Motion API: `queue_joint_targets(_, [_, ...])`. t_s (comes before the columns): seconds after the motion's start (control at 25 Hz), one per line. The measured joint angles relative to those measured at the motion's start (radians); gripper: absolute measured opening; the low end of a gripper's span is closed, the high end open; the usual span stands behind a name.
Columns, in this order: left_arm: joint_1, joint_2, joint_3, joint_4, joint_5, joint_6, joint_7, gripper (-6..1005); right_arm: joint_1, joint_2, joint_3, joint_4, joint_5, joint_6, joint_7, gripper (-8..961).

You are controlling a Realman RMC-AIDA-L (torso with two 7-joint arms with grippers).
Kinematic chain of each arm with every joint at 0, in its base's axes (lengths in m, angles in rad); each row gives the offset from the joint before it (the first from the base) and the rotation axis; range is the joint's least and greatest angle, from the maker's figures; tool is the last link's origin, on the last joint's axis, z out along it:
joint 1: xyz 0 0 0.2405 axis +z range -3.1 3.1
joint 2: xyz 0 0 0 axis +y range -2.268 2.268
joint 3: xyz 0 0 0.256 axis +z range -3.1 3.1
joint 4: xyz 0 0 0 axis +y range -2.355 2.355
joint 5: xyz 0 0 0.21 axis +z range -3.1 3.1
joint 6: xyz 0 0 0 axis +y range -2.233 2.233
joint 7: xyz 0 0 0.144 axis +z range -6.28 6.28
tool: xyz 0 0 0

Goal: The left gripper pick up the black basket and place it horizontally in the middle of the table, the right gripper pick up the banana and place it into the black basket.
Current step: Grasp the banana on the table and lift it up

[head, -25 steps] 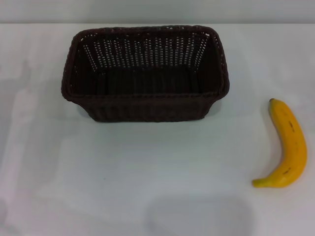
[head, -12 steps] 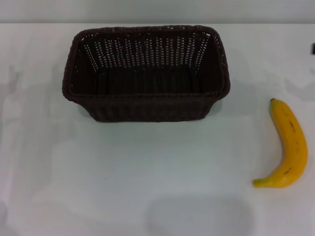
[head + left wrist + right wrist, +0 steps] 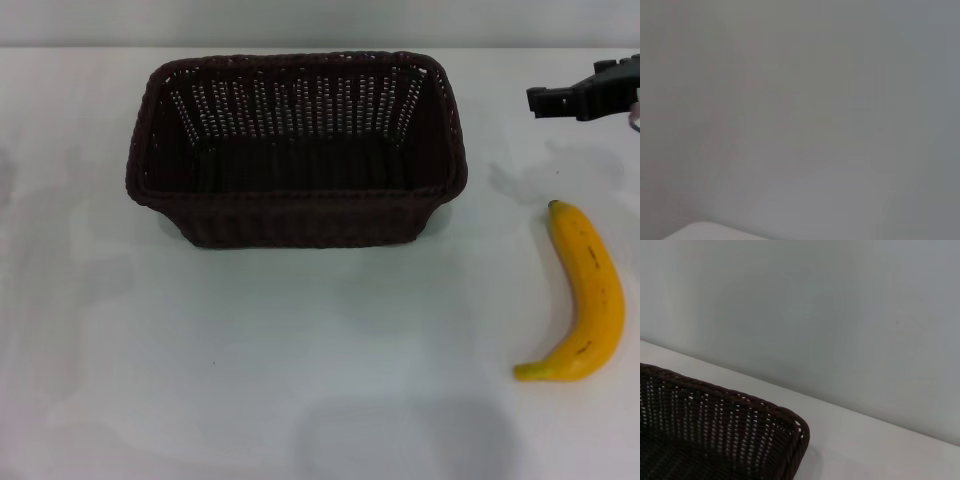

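Black basket [image 3: 296, 150] seen set lengthwise, upper centre of desk [image 3: 300, 340]: first step judged done. Banana [image 3: 582, 296] untouched, lower right. Right tool [image 3: 575, 98] seen upper right, opening cannot be told. Left tool unseen.

The black basket [image 3: 296, 150] stands on the bench [image 3: 250, 360] toward the far edge, its long side running along that edge. The banana [image 3: 583, 295] lies on the bench near the right edge, well apart from the basket, its length running from far to near. The right claw [image 3: 545, 100] hangs at the far right, beyond the banana.
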State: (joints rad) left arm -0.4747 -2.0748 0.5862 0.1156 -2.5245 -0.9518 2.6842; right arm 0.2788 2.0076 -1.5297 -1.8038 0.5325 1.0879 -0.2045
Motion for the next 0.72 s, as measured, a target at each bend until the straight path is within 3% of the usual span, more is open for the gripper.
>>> queue_joint_targets(0.24, [0.002,0.017,-0.001,0.005,-0.001,0.042,-0.017,820,0.007,0.0,-0.186,-0.08,-0.303,0.087,0.3,840])
queue_joint_targets(0.36, [-0.002,0.017,-0.002,0.008,-0.002,0.051,-0.018,820,-0.001,0.0,-0.257,-0.104,-0.381,0.124,0.381,838])
queue_joint_targets(0.72, [0.003,-0.003,0.002,0.012,0.0,0.027,-0.003,820,-0.012,0.0,-0.344,-0.112,-0.397,0.139,0.435,834])
